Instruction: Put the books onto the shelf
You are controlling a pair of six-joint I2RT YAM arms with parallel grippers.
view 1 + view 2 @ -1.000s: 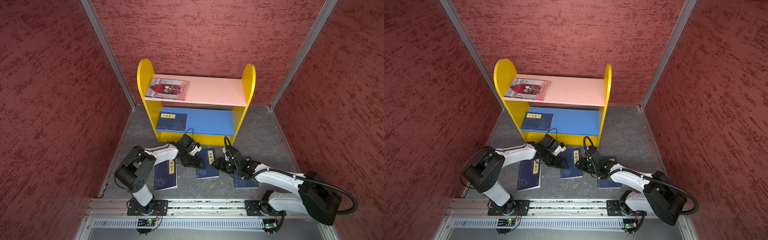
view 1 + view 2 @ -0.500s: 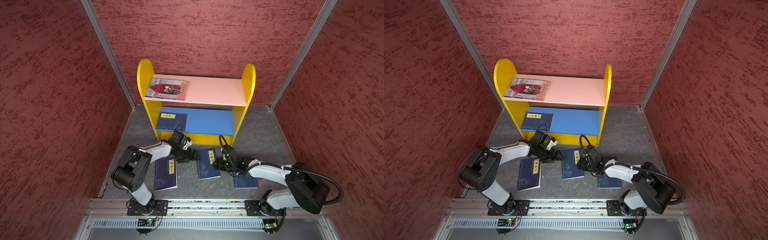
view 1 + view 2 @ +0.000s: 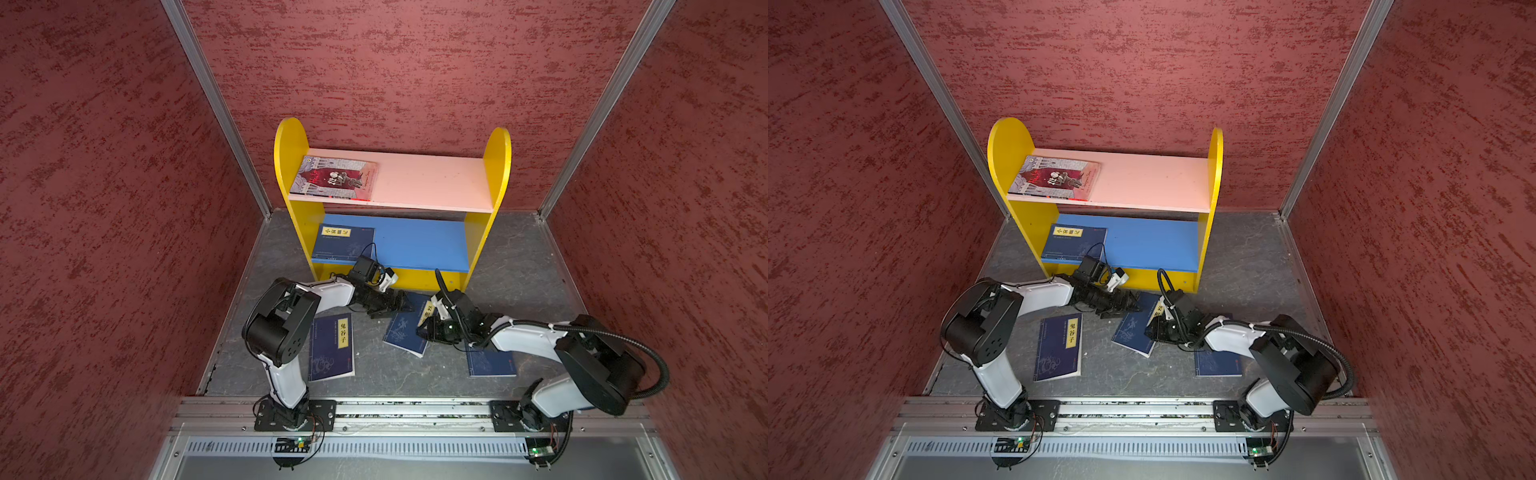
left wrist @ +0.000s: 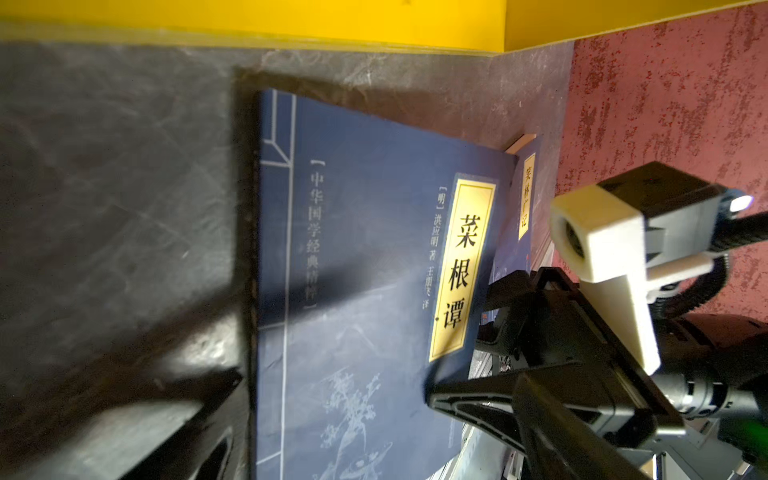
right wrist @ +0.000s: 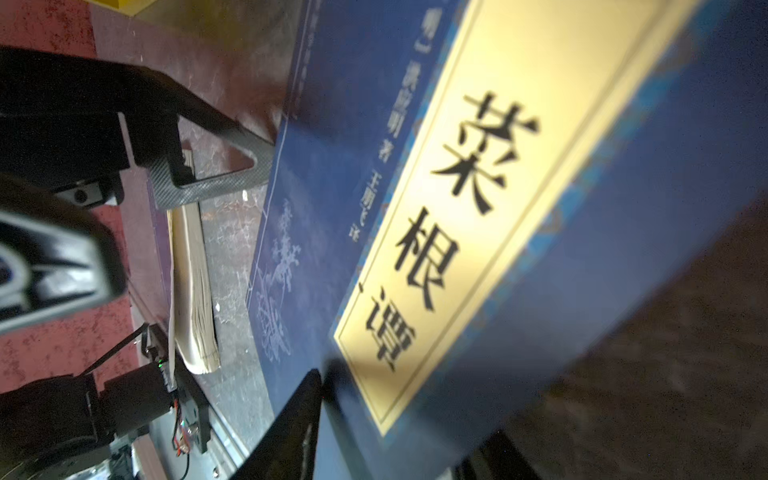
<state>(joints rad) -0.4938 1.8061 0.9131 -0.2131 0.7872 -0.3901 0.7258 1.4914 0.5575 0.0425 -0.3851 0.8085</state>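
left claw gaped wide by the thin navy yellow-labelled paperback; couldn't tell if the right claw gripped it.

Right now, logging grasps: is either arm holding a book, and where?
Right gripper is part open at the middle navy book's label-side edge, not pinching it; left gripper holds nothing.

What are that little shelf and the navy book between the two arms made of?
The shelf looks like painted wood or fibreboard: flat rigid boards in solid matte yellow, pink and blue. The navy book seems a paperback: thin, faintly glossy printed cover; another book shows cream paper page edges.
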